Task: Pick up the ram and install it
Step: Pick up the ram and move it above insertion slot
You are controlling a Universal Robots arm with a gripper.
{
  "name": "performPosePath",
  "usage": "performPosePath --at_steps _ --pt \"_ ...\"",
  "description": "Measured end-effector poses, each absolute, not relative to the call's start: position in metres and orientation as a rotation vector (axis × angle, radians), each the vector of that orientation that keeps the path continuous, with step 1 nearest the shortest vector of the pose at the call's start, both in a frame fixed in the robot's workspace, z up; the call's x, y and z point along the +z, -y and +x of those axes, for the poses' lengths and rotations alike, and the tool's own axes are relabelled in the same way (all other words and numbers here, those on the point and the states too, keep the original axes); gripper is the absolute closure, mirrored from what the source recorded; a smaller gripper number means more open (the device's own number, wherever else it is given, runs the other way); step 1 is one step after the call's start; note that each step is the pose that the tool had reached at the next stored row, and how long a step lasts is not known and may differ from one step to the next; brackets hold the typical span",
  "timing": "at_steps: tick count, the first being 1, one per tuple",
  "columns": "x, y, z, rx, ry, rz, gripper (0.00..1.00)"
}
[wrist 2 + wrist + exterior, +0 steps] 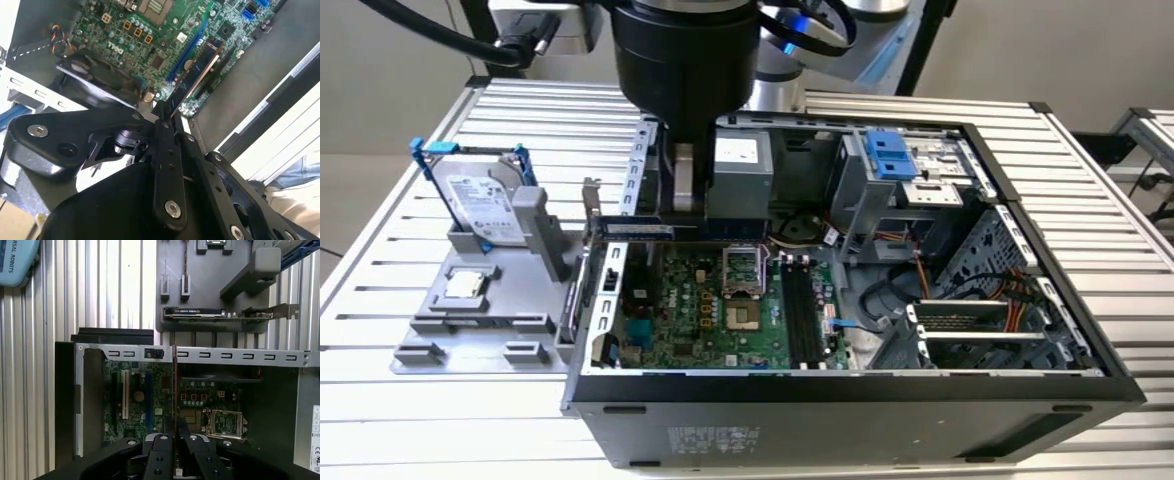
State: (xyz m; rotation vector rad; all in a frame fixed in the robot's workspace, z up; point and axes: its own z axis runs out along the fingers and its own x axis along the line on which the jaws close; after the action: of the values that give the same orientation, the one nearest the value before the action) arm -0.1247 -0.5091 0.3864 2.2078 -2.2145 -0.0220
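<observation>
Second wrist view shows the gripper (163,116) pinching the middle of the ram (196,70), the dark stick jutting out over the green motherboard (150,47) inside the open computer case (854,420), and in the exterior view it hangs apart from the black slots (801,305), toward the exterior view's left.

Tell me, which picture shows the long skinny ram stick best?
The second wrist view: the thin dark bluish ram stick shows its flat side there. The first wrist view sees it edge-on, and the exterior view catches its whole length.
</observation>
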Motion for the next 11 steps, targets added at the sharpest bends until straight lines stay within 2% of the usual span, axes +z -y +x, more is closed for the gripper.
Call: performPosePath --at_steps 11 --pt "0.386 0.509 -0.102 -0.025 2.213 2.207 1.0"
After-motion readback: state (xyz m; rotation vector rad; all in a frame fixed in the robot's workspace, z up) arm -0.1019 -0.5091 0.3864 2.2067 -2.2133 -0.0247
